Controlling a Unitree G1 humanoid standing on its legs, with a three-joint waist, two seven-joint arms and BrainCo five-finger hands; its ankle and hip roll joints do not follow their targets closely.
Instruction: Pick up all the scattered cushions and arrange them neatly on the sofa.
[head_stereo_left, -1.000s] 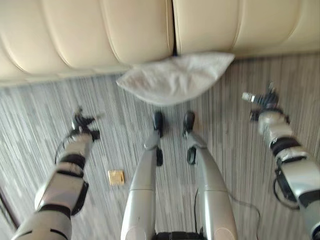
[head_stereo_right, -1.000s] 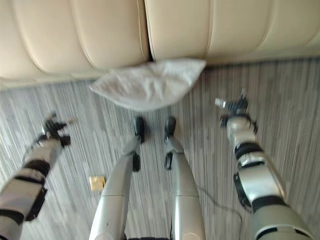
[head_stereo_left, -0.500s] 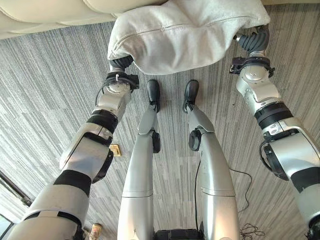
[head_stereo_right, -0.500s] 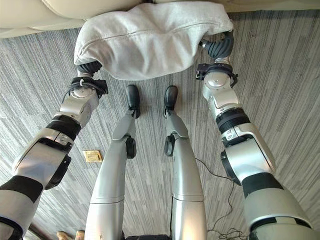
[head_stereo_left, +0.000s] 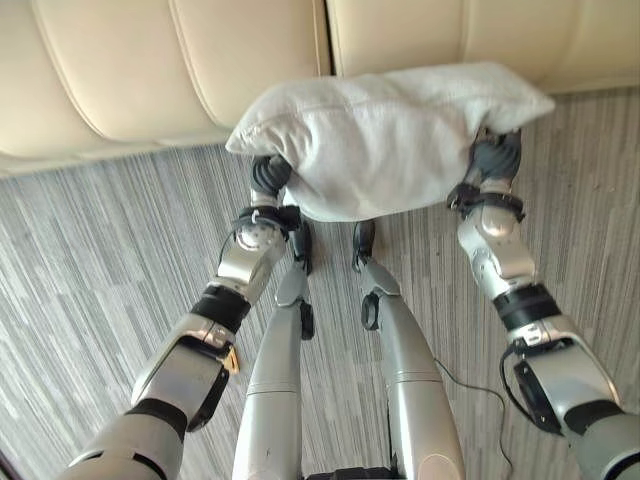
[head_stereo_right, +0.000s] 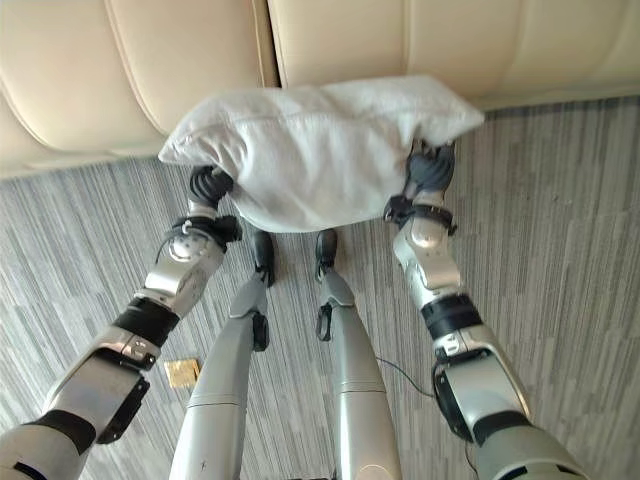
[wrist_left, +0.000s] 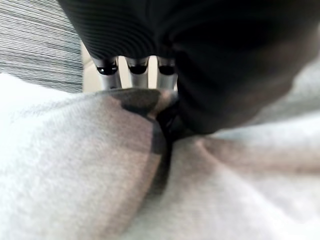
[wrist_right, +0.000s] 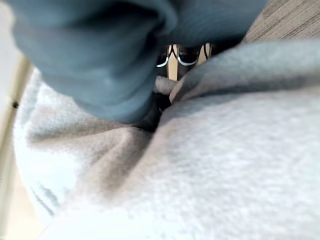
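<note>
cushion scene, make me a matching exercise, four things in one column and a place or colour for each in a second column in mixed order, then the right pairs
Things:
1. cushion
2. sofa
3. floor
4. small tan square

Places and colours:
A. cream, padded, along the far side of the scene
B. grey with fine stripes
C. pale grey, held between the left hand and the right hand
D. lying on the floor beside the left arm

Pairs: 1-C, 2-A, 3-B, 4-D
</note>
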